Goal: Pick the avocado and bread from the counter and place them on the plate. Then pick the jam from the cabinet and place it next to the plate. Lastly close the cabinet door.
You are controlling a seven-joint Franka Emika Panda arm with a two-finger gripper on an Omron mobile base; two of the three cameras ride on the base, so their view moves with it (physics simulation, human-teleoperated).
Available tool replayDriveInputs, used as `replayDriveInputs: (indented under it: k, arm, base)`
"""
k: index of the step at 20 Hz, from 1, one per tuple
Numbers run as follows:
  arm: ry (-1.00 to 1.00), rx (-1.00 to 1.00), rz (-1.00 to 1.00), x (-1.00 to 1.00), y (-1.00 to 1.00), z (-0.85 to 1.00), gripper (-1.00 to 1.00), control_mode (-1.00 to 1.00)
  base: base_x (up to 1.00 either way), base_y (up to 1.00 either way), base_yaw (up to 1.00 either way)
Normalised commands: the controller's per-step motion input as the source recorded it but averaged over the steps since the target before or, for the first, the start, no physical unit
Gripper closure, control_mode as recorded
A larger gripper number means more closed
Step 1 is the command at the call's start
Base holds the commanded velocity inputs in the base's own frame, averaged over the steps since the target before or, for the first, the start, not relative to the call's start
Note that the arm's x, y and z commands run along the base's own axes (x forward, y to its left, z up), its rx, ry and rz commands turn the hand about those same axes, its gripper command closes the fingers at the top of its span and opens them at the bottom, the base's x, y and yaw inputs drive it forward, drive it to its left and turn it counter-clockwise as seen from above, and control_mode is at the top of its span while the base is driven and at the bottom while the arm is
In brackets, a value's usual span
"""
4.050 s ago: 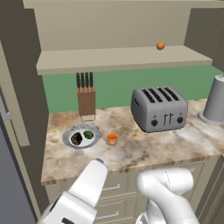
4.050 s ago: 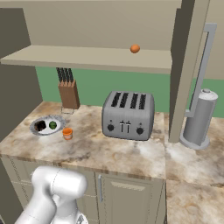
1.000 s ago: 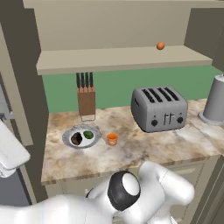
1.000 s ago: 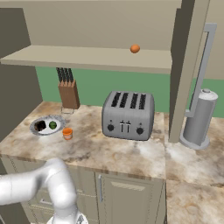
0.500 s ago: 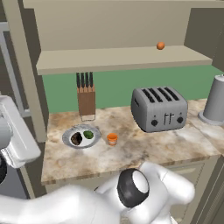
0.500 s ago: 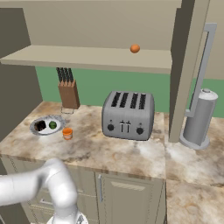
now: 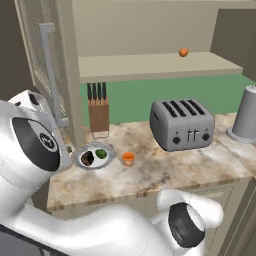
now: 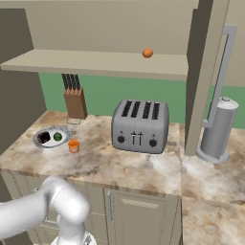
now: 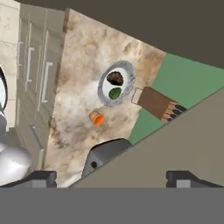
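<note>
The avocado (image 7: 101,154) and bread (image 7: 87,159) sit on the plate (image 7: 93,149), the jam (image 7: 128,159) just beside it on the surface (image 7: 150,172); the hand's (image 9: 111,176) 2 fingertips stand apart, released.

Even, flat rendered light — soft shadows, no glare; mild blur throughout, edges undistorted.

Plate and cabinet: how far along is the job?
Done: the avocado and bread lie on the plate, and the jam stands on the counter beside it. In hand: nothing; the pincer is open, fingertips apart, high over the counter. Left: closing the cabinet, whose door stands open beside the arm.
</note>
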Motion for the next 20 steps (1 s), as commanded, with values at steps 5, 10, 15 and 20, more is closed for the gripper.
replayDriveInputs:
  k: [5,10,15,20]
  arm:
    - [0.0,0.19,0.23,0.12,-1.0,0.43,-1.0,-1.0]
    - [0.0,0.15,0.21,0.42,-1.0,0.13,-1.0,-1.0]
    - [0.0,0.03,0.06,0.97,-1.0,-0.22,-1.0,-1.0]
    - [-0.01,0.0,0.0,1.0,-0.99,-0.29,-1.0,-1.0]
  base:
    - [0.0,0.0,0.0]
    - [0.0,0.0,0.0]
    - [0.0,0.0,0.0]
    - [0.0,0.0,0.0]
